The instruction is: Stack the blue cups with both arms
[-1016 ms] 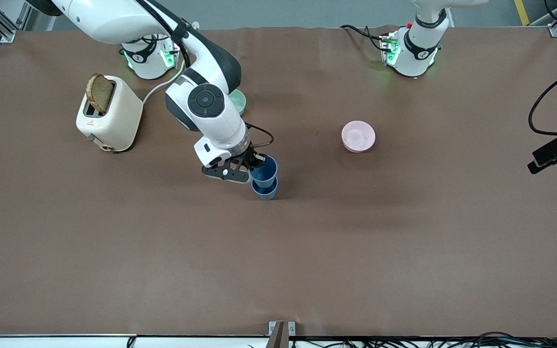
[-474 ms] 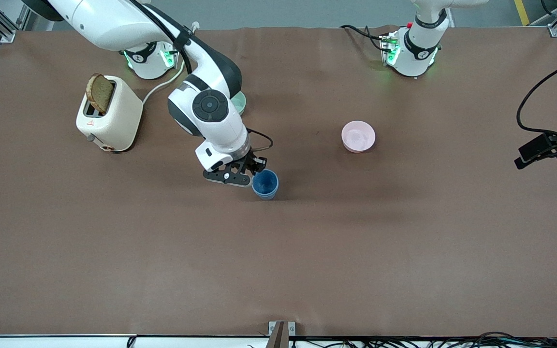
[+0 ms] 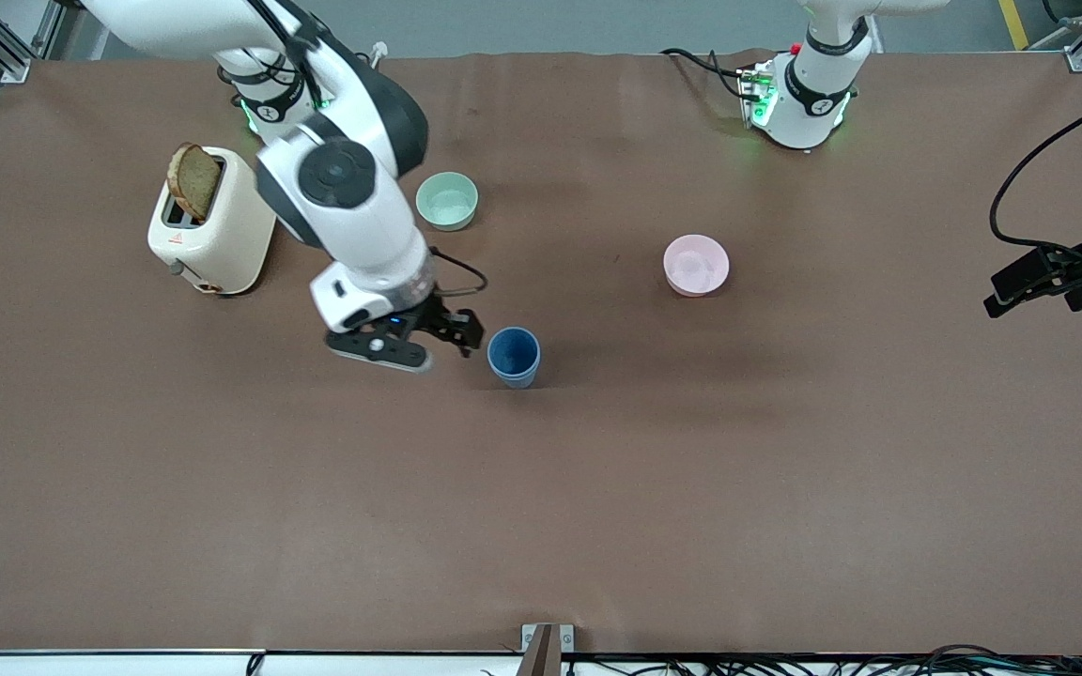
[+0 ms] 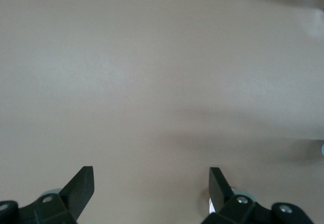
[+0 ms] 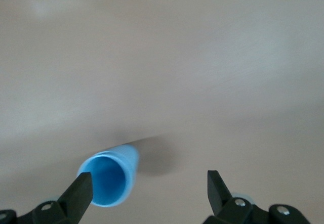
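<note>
The two blue cups (image 3: 514, 357) stand nested, one inside the other, upright near the middle of the table. In the right wrist view the stack (image 5: 110, 178) shows its open mouth beside one fingertip. My right gripper (image 3: 462, 334) is open and empty, well above the stack's height and a little toward the right arm's end of the table, and it does not touch the stack; it also shows in the right wrist view (image 5: 148, 181). My left gripper (image 3: 1034, 279) waits open and empty above the left arm's end of the table. In the left wrist view the left gripper (image 4: 152, 176) has only bare brown table under it.
A cream toaster (image 3: 212, 225) with a slice of bread in it stands toward the right arm's end. A mint-green bowl (image 3: 447, 201) lies farther from the front camera than the cups. A pink bowl (image 3: 696, 265) lies toward the left arm's end.
My right gripper let go of the upper cup, which now sits down inside the lower one. It then drew back toward the right arm's end, uncovering the mint-green bowl. The left gripper drifted slightly.
</note>
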Controlling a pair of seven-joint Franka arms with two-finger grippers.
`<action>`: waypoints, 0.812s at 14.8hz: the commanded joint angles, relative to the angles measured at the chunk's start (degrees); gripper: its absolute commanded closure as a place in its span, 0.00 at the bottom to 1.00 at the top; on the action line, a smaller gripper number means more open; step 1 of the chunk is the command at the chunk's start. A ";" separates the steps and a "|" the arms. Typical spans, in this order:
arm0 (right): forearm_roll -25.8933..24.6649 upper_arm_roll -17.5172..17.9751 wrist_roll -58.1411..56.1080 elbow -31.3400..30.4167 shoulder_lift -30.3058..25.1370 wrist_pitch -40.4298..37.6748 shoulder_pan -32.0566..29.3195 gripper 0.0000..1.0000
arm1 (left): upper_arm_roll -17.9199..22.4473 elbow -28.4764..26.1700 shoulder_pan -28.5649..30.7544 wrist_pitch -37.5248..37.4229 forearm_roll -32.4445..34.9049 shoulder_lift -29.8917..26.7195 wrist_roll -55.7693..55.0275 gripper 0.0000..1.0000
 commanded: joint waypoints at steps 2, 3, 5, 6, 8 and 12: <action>3.34 -4.32 -10.73 -1.48 -9.33 -5.76 -4.20 0.00 | -0.24 -0.24 -0.02 -4.66 0.96 -1.33 0.54 0.00; 5.00 -7.39 -14.59 -1.49 -11.53 -6.46 -3.94 0.00 | -0.42 0.28 -0.19 -6.16 2.70 -1.33 0.54 0.00; 8.52 -13.55 -21.10 -1.57 -15.14 -7.52 -3.76 0.00 | -1.99 0.81 -0.02 -6.96 6.22 -1.33 0.72 0.00; 9.23 -16.36 -25.57 -1.57 -16.46 -9.09 -3.67 0.00 | -2.17 0.81 0.33 -6.96 6.23 -1.41 0.98 0.00; 11.24 -22.42 -35.32 -1.49 -19.18 -12.17 -3.50 0.00 | -2.09 1.34 0.42 -6.96 5.53 -1.41 1.07 0.00; 16.43 -32.63 -49.92 -1.40 -22.79 -18.06 -3.49 0.00 | -1.91 3.09 0.42 -6.96 3.42 -1.50 0.89 0.00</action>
